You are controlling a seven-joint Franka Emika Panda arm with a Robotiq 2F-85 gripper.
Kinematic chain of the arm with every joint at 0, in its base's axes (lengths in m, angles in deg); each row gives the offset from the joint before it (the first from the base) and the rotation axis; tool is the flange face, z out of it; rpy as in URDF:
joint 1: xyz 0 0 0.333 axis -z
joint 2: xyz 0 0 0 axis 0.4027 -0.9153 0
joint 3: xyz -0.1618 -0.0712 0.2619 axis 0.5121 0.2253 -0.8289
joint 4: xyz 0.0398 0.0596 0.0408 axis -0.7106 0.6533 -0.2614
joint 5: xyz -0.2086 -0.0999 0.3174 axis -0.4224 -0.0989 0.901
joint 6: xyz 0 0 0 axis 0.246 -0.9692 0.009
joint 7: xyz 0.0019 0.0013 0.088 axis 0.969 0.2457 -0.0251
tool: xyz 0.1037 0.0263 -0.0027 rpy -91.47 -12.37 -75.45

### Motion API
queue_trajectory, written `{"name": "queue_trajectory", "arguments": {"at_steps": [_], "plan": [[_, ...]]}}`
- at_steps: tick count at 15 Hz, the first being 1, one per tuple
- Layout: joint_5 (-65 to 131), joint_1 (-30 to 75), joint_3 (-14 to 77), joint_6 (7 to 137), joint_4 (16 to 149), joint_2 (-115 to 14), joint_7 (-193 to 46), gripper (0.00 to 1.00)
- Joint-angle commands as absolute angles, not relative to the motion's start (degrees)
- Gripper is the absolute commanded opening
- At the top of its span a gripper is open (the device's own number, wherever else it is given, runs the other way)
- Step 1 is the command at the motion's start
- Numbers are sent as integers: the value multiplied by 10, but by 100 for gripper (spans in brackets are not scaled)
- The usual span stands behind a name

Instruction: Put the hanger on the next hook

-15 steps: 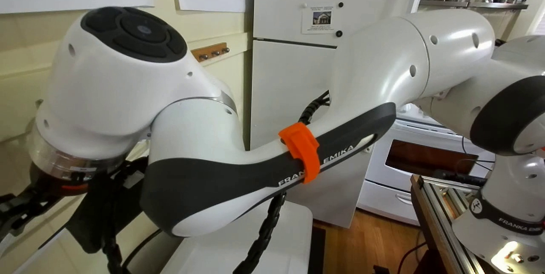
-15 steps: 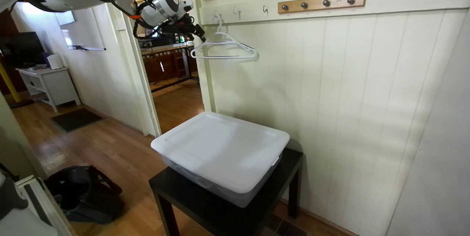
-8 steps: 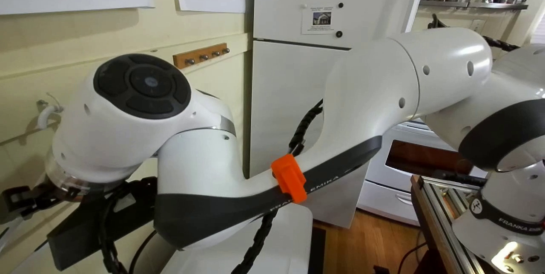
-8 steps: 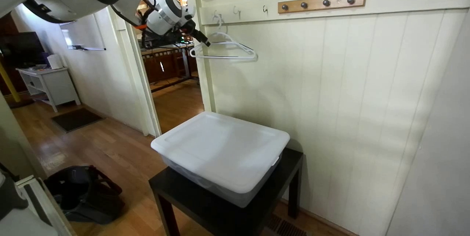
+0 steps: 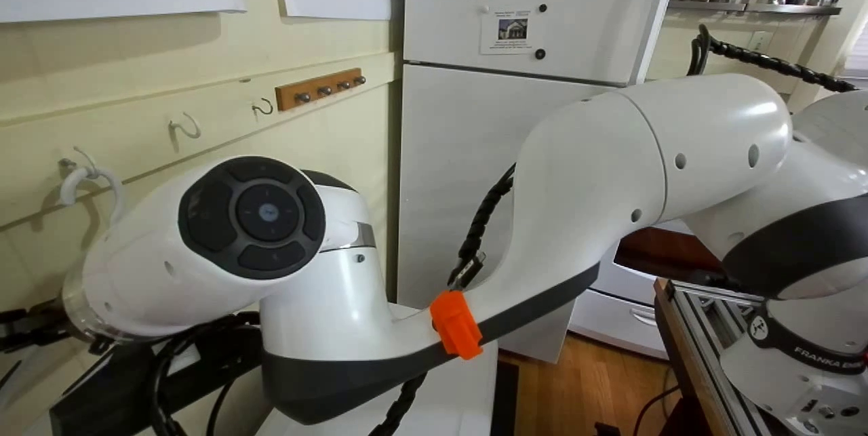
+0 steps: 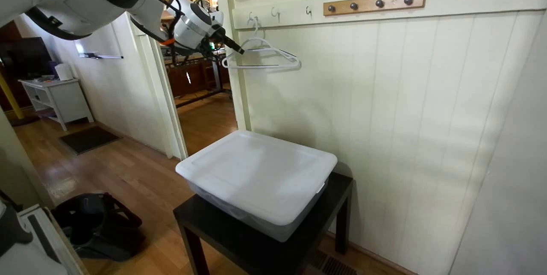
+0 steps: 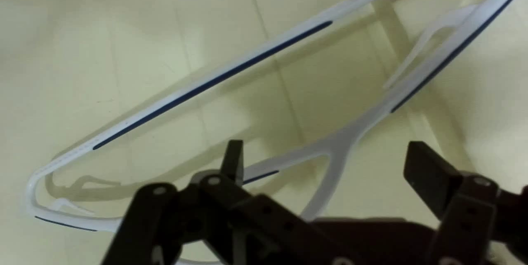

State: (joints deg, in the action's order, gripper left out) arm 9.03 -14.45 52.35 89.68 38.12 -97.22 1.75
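Hanger (image 7: 342, 139) still on end hook (image 5: 85, 154); gripper (image 7: 328, 160) has dropped nr its neck, fingers (image 7: 429, 174) wide apart, empty; grasp prob. next.

A white-lidded bin (image 6: 258, 176) sits on a black table (image 6: 237, 240).

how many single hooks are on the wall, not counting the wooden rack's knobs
3: the end hook, farthest from the wooden rack, carries the white hanger; the middle hook comes next; the dark hook sits nearest the rack.
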Motion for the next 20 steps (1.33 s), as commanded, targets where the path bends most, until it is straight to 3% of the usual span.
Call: {"name": "queue_trajectory", "arguments": {"at_steps": [1,12,20], "plan": [[67,-153,567,940,352,-1007,71,100],[66,-159,654,970,299,-1067,152,100],[76,-153,661,961,284,-1084,168,99]]}}
